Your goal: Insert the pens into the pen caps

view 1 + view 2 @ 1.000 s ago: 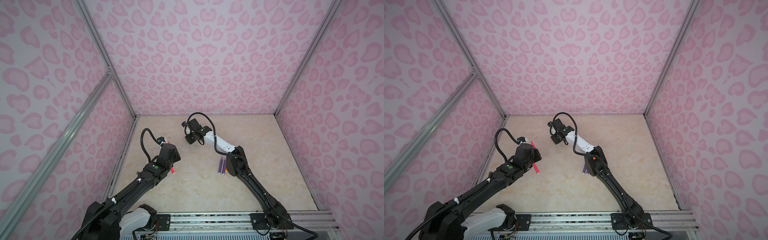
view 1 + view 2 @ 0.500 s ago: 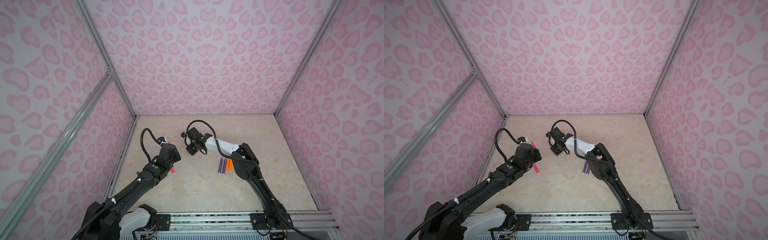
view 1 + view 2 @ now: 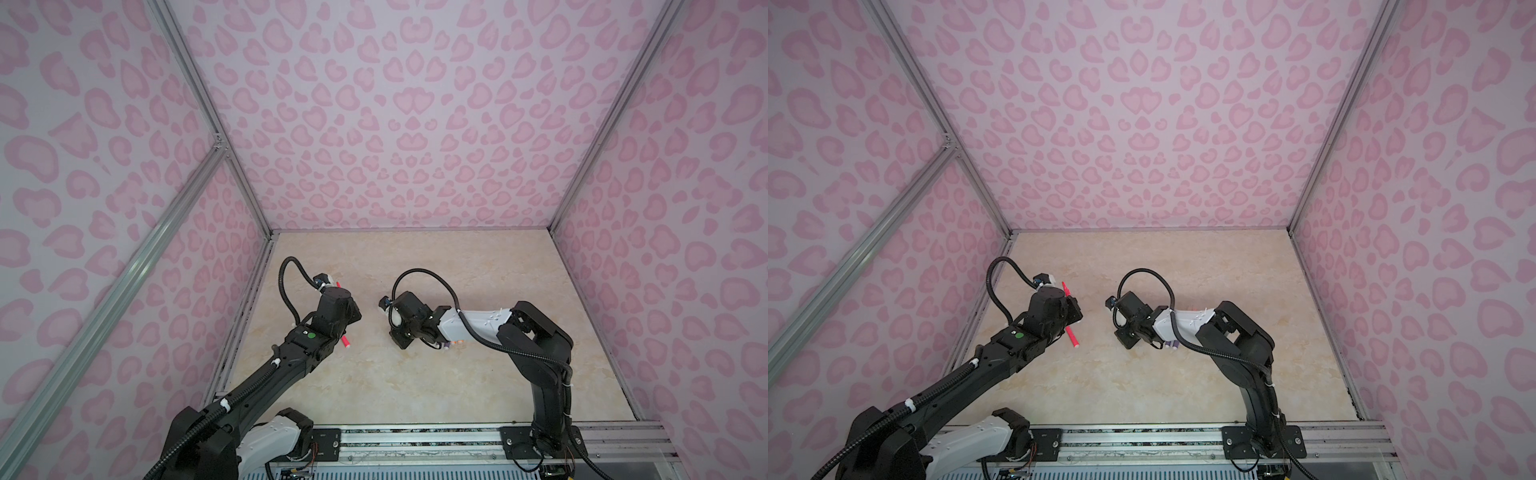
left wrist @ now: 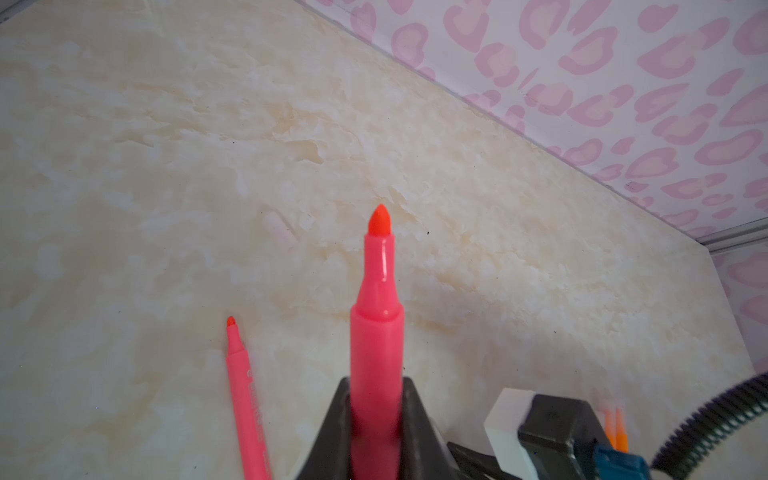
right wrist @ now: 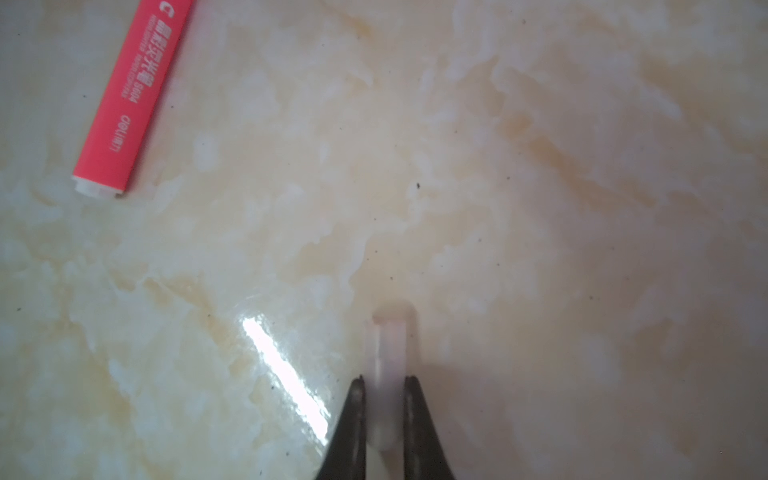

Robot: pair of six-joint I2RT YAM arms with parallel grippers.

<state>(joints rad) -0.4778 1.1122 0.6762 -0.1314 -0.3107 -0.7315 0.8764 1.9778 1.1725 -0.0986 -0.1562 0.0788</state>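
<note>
On your left, the left end effector [image 4: 376,380] is pinching a pink-red pen [image 4: 376,316] by its barrel; the pointed tip juts well clear of the fingers, which I judge leaves the nose free to enter a cap; both top views show this pen lifted off the desk [image 3: 374,395] and slanted. A second pink-red pen [image 4: 245,407] lies flat on the desk just beside it, uncapped, out of the path between the two arms. Moving right, only bare desk shows in the gap between the arms, so nothing stands in your way there. The right end effector [image 5: 384,380] is pinching a clear pen cap [image 5: 390,345], one end poking out beyond the fingertips, likely so the pen can meet it; you cannot tell whether that end is the open one. Further right, purple pens [image 3: 1170,344] and orange pens [image 3: 459,341] lie half hidden under the right arm; mind them when lowering.
</note>
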